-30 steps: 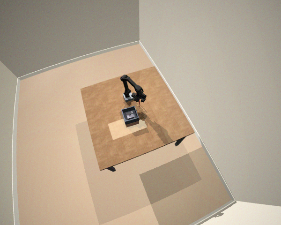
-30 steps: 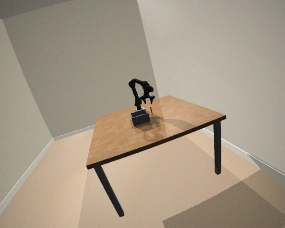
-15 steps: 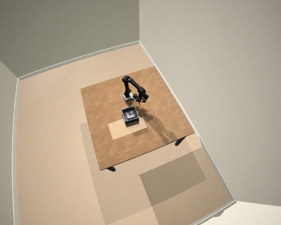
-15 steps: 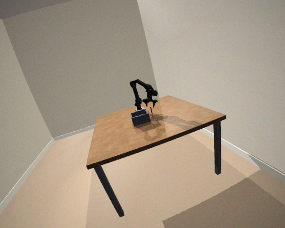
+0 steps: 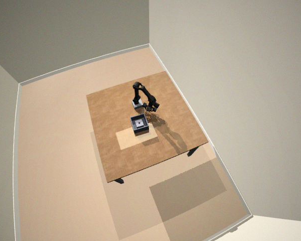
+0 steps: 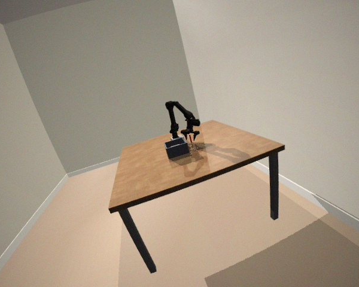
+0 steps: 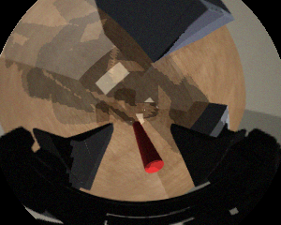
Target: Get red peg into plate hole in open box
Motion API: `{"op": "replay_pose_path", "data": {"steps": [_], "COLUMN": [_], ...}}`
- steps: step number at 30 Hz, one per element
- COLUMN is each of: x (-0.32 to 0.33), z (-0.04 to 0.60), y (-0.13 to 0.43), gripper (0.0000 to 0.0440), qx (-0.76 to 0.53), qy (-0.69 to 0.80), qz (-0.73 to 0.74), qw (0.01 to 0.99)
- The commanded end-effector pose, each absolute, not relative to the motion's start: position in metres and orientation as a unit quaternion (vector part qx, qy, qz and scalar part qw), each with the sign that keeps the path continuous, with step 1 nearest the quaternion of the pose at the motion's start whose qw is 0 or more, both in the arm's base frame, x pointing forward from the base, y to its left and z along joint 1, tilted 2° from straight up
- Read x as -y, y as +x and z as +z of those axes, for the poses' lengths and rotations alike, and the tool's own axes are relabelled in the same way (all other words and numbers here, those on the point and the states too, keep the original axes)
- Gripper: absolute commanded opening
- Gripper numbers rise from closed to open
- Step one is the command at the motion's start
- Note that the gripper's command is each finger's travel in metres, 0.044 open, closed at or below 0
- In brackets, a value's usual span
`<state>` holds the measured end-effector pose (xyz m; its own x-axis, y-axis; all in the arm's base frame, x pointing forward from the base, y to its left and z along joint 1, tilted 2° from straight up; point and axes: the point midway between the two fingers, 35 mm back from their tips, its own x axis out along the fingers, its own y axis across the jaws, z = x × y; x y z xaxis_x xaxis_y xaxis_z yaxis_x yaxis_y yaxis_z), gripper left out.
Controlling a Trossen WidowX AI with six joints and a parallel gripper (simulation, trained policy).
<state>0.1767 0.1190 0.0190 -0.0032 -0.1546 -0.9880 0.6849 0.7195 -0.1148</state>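
Note:
The red peg (image 6: 191, 138) (image 7: 148, 149) stands roughly upright on the table beside the box, its bright red end facing the wrist camera. My gripper (image 6: 191, 139) (image 7: 142, 127) is open above the table, its two dark fingers on either side of the peg's upper part, with a gap on both sides. The peg is not gripped. In the top view the arm hides the peg. The open dark box (image 5: 141, 129) (image 6: 177, 150) (image 7: 145, 28) is beside the gripper. The light plate (image 5: 136, 124) with its small dark hole lies at the box's bottom; nothing shows in the hole.
The arm's light base (image 5: 137, 105) stands on the wooden table (image 5: 109, 111) (image 6: 142, 173) behind the box. The box's near corner and walls rise close to the gripper in the wrist view. Shadows of the arm fall across the table around the peg.

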Motion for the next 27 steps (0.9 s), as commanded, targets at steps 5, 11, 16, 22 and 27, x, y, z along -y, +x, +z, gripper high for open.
{"op": "replay_pose_path", "data": {"steps": [5, 11, 16, 22, 27], "x": [-0.114, -0.111, -0.108, -0.101, -0.094], "z": [0.005, 0.002, 0.012, 0.037, 0.060], "y": [0.172, 0.169, 0.177, 0.185, 0.193], "gripper": [0.0200, 0.0049, 0.0003, 0.0000, 0.0000], "qx": [-0.644, -0.649, -0.637, -0.620, -0.604], "qy": [0.191, 0.178, 0.170, 0.162, 0.160], "qz": [-0.321, -0.335, -0.338, -0.338, -0.341], "qw": [0.668, 0.660, 0.672, 0.689, 0.702]}}
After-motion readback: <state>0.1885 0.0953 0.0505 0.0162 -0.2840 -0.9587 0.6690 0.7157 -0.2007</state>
